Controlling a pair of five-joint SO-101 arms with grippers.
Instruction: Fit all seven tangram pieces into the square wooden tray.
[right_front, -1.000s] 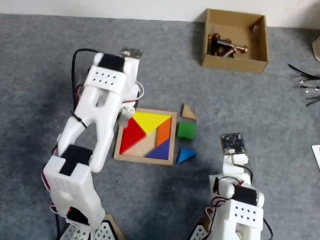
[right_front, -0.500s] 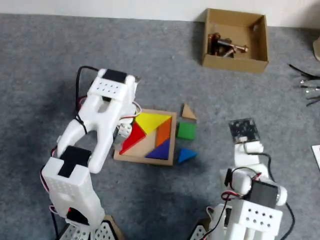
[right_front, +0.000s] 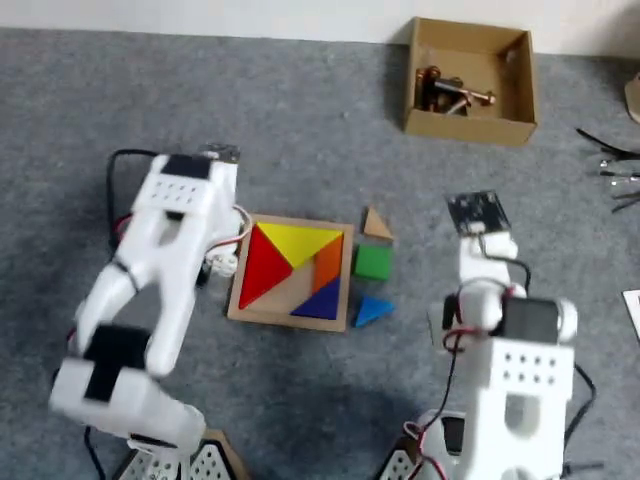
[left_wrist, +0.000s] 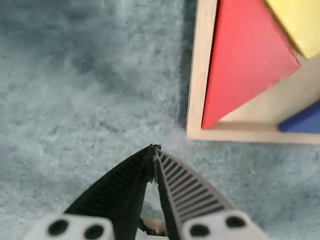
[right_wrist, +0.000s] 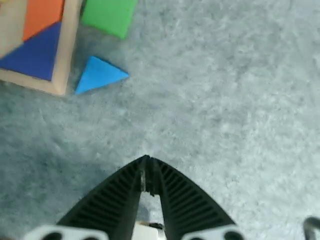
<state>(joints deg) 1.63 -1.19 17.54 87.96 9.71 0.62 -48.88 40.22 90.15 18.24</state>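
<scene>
The square wooden tray (right_front: 240, 305) lies mid-table and holds a red triangle (right_front: 262, 265), a yellow triangle (right_front: 298, 243), an orange piece (right_front: 328, 262) and a dark blue triangle (right_front: 322, 298). Just right of the tray, on the carpet, lie a tan triangle (right_front: 376, 224), a green square (right_front: 372, 261) and a light blue triangle (right_front: 372, 311). My left gripper (left_wrist: 153, 148) is shut and empty over the carpet, just off the tray's left rim (left_wrist: 200, 75) near the red triangle (left_wrist: 245, 65). My right gripper (right_wrist: 148, 159) is shut and empty, a little way from the light blue triangle (right_wrist: 97, 74).
A cardboard box (right_front: 468, 125) with metal parts stands at the back right. Cables (right_front: 610, 165) lie at the right edge. The left arm (right_front: 180, 215) stands left of the tray, the right arm (right_front: 490, 300) right of the loose pieces. Grey carpet covers the table.
The left arm has drawn back leftward off the tray, uncovering the red triangle lying in its left part. The right arm has risen and stretched farther up the table, beside the loose pieces.
</scene>
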